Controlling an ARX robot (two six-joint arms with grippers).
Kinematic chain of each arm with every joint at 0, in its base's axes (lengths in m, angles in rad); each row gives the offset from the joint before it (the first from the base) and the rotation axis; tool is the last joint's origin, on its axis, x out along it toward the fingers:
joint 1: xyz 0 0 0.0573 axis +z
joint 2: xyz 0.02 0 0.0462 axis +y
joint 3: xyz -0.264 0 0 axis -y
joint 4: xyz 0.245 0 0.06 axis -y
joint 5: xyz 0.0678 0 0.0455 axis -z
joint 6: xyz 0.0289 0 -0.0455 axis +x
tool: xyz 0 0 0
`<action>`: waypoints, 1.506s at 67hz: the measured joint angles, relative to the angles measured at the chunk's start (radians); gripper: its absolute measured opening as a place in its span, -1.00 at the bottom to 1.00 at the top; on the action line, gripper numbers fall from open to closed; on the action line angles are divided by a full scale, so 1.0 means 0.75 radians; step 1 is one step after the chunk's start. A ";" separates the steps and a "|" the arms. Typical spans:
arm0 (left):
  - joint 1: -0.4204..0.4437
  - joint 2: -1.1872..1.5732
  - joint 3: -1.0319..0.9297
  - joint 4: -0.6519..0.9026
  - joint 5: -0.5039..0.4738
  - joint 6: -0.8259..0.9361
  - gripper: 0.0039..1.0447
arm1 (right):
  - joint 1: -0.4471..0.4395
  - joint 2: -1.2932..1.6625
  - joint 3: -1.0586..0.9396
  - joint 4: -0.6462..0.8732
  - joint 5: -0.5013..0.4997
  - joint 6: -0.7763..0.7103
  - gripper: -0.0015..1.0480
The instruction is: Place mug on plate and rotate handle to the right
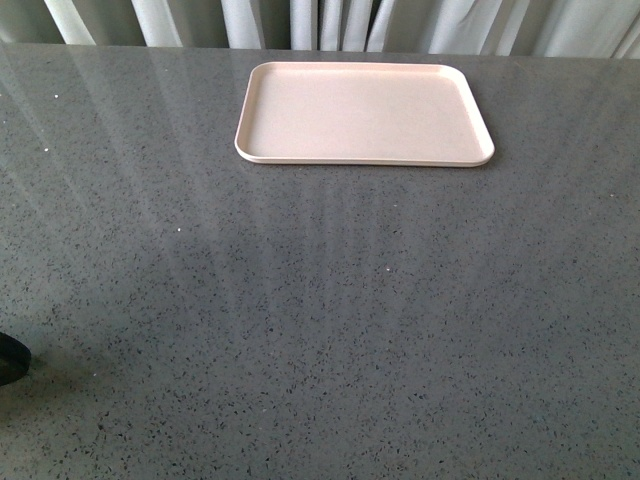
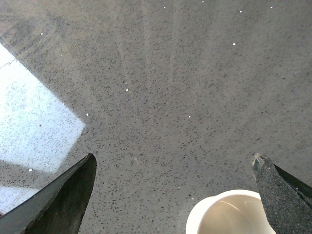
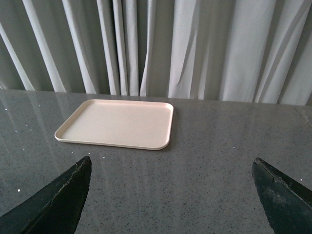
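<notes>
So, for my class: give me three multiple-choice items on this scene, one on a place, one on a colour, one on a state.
1. Where on the table does the plate lie? A near edge; B far side; C left corner.
2. The plate's colour? A blue; B black; C pale pink-beige.
3. The right gripper is: A open, empty; B shut on a spoon; C shut on a cloth.
Answers: 1 B, it lies near the curtains; 2 C, plain in the front view; 3 A, its jaws stand wide apart with nothing between.
</notes>
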 joint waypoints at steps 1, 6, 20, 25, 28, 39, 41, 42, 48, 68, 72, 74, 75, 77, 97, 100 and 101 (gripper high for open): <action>0.005 0.004 0.000 0.000 -0.001 0.006 0.83 | 0.000 0.001 0.000 0.000 0.001 0.000 0.82; 0.023 0.013 -0.003 -0.007 0.000 0.031 0.83 | 0.000 0.000 0.000 0.000 0.000 0.000 0.82; 0.035 0.042 -0.023 -0.076 0.069 0.107 0.83 | 0.000 0.001 0.000 0.000 0.001 0.000 0.82; 0.030 0.064 -0.036 -0.099 0.105 0.138 0.83 | 0.000 0.000 0.000 0.000 0.001 0.000 0.82; 0.028 0.073 -0.044 -0.099 0.114 0.153 0.83 | 0.000 0.000 0.000 0.000 0.001 0.000 0.82; 0.026 0.140 -0.059 -0.084 0.140 0.174 0.83 | 0.000 0.000 0.000 -0.001 0.001 0.000 0.82; 0.019 0.148 -0.064 -0.083 0.140 0.182 0.83 | 0.000 0.000 0.000 0.000 0.001 0.000 0.82; 0.016 0.152 -0.066 -0.083 0.143 0.184 0.83 | 0.000 0.000 0.000 0.000 0.001 0.000 0.82; 0.003 0.174 -0.072 -0.075 0.148 0.197 0.83 | 0.000 0.000 0.000 0.000 0.001 0.000 0.82; 0.032 0.325 -0.072 0.006 0.167 0.212 0.83 | 0.000 0.000 0.000 0.000 0.000 0.000 0.82; 0.044 0.348 -0.071 0.018 0.166 0.214 0.83 | 0.000 0.000 0.000 0.000 0.001 0.000 0.82; 0.053 0.363 -0.071 0.026 0.167 0.218 0.83 | 0.000 0.000 0.000 0.000 0.001 0.000 0.82; 0.056 0.367 -0.071 0.028 0.166 0.219 0.83 | 0.000 0.000 0.000 0.000 0.001 0.000 0.82; 0.065 0.378 -0.071 0.032 0.167 0.222 0.83 | 0.000 0.000 0.000 0.000 0.001 0.000 0.82; 0.082 0.412 -0.069 0.035 0.182 0.249 0.71 | 0.000 0.000 0.000 -0.001 0.001 0.000 0.82; 0.080 0.416 -0.068 0.035 0.193 0.254 0.58 | 0.000 0.000 0.000 0.000 0.001 0.000 0.82; 0.079 0.417 -0.068 0.035 0.196 0.257 0.54 | 0.000 0.000 0.000 0.000 0.001 0.000 0.82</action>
